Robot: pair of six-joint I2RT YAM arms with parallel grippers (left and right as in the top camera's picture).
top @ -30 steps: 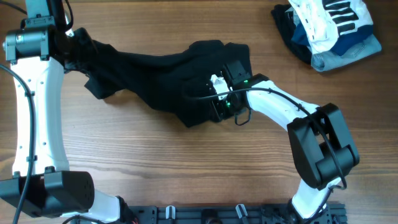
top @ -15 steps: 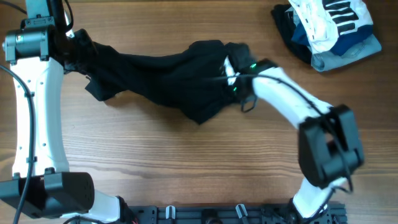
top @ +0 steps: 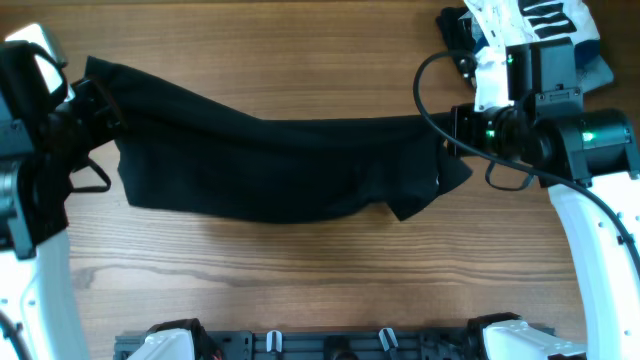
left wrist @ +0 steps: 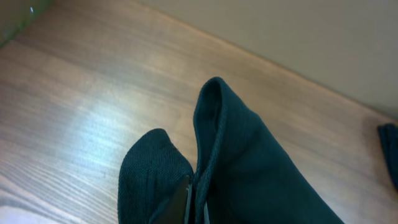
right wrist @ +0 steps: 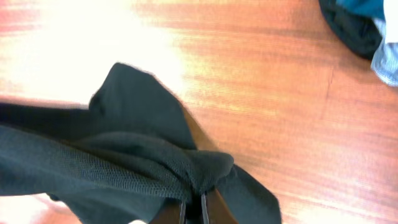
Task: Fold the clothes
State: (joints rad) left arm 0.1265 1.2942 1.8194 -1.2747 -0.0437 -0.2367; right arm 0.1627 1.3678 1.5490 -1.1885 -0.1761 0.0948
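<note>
Overhead: black garment (top: 270, 170) taut between left claw (top: 102, 102) and right claw (top: 446, 142), each clenched on one end.

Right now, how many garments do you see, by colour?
black garment: 1
white striped garment: 1
light-blue denim: 1
dark piece beside the denim: 1
Total: 4 in view; more may be hidden.

Wooden table (top: 300, 270) carried one heap, upper right: striped white garment (top: 545, 15) piled over light-blue denim (right wrist: 390, 62).
</note>
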